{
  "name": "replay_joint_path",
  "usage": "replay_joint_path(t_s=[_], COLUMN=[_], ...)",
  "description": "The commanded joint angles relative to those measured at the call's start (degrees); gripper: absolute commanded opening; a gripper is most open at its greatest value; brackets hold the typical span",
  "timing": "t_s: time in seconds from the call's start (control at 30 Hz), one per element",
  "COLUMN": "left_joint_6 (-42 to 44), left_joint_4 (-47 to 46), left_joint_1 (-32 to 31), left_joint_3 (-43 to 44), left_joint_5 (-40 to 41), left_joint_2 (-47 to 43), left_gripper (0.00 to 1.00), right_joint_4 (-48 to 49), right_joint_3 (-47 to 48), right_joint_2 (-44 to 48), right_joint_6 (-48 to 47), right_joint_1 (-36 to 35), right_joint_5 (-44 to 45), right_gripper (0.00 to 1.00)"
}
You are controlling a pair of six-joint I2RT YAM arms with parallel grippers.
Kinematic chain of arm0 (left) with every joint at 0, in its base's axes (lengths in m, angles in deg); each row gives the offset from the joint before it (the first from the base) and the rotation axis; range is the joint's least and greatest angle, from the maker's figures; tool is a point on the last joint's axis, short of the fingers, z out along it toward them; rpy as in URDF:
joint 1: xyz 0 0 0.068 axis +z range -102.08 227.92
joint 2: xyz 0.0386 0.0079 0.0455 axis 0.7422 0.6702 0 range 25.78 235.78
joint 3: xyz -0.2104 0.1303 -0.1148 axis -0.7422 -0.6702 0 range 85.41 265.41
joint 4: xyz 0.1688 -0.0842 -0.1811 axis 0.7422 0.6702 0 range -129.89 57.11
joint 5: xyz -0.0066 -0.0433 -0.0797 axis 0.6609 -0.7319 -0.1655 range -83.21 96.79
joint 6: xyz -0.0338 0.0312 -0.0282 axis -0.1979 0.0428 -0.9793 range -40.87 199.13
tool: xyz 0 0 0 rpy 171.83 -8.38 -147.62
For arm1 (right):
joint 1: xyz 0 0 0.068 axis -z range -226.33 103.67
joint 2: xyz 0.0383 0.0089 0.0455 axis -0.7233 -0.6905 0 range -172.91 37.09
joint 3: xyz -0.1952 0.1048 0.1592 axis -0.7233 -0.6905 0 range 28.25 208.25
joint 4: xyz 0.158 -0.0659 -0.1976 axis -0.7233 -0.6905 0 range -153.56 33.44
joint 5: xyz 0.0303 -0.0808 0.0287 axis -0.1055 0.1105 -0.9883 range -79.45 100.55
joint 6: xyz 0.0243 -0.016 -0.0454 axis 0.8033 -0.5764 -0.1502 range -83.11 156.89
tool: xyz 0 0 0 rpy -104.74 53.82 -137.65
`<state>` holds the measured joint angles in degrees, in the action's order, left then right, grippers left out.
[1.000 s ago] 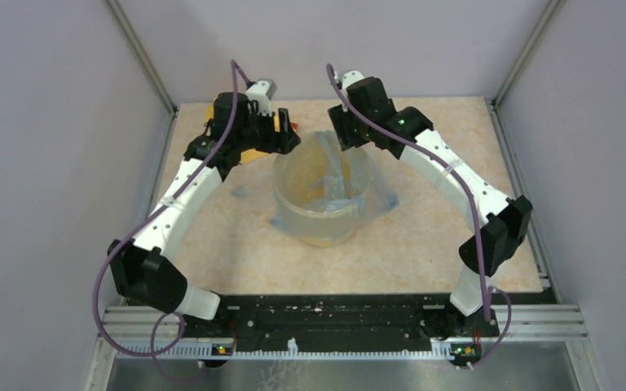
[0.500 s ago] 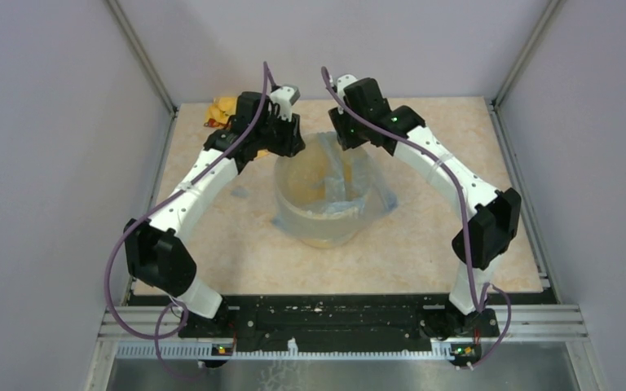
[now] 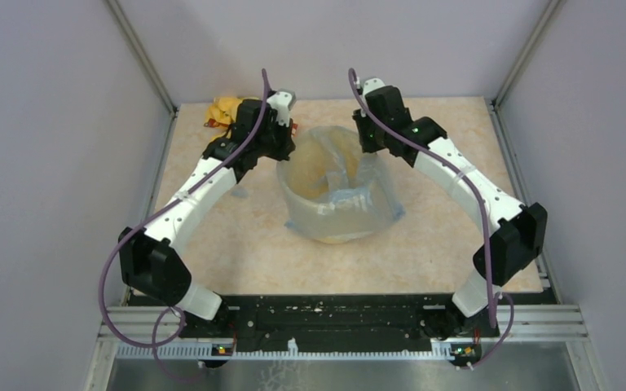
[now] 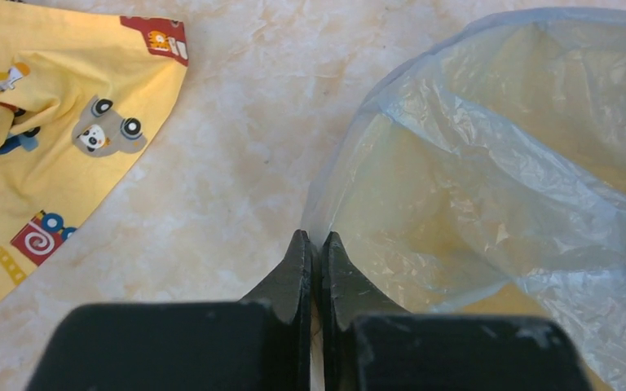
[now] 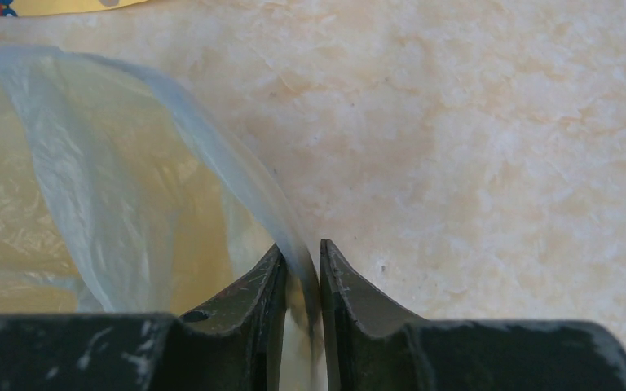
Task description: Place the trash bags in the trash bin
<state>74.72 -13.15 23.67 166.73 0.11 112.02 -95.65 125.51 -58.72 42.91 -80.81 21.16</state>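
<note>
The pale blue-grey trash bag is draped over and into the pale yellow trash bin at mid-table. Its film hangs down round the bin's outside. My left gripper is at the bag's back-left rim. In the left wrist view its jaws are shut on the film's edge, with the bag spreading off to the right. My right gripper is at the back-right rim. Its jaws are still slightly open round a fold of the bag. The rim stands raised between the two grippers.
A yellow printed cloth lies crumpled at the back left, behind my left gripper. It also shows at the left in the left wrist view. Grey walls with metal posts enclose the table at the left, right and back.
My left gripper has closed on the bag's back rim; my right has narrowed round it but is still part open. The rim has stretched wider. My right gripper has shifted right, and the bag with the bin sits slightly further right.
</note>
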Motion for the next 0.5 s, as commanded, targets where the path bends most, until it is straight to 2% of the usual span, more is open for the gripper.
replay_joint_path(t_s=[0.0,0.1,0.37,0.4,0.47], left_joint_6=[-2.95,-2.97,-2.37,-1.67,0.13], left_joint_4=[-0.8,-1.45,-3.99,-4.73,-6.0], left_joint_1=[-0.09,-0.05,-0.4,-0.51,-0.98], left_joint_3=[-1.55,-1.99,-3.33,-3.51,-3.43], left_joint_5=[5.22,4.44,1.62,0.17,-3.44], left_joint_2=[-1.8,-2.26,-4.5,-4.92,-5.29], left_gripper=[0.0,0.0,0.0,0.0,0.0], right_joint_4=[-1.98,-0.97,-4.69,-4.83,-4.06], right_joint_3=[-3.93,-5.9,-3.19,-2.72,-1.96], right_joint_2=[6.47,8.35,9.01,9.35,10.02], right_joint_6=[3.29,3.71,4.51,4.18,2.42], right_joint_1=[1.09,1.73,1.93,1.96,1.83], right_joint_5=[2.94,1.36,4.2,3.36,-0.05], right_gripper=[0.21,0.22,0.22,0.24,0.33])
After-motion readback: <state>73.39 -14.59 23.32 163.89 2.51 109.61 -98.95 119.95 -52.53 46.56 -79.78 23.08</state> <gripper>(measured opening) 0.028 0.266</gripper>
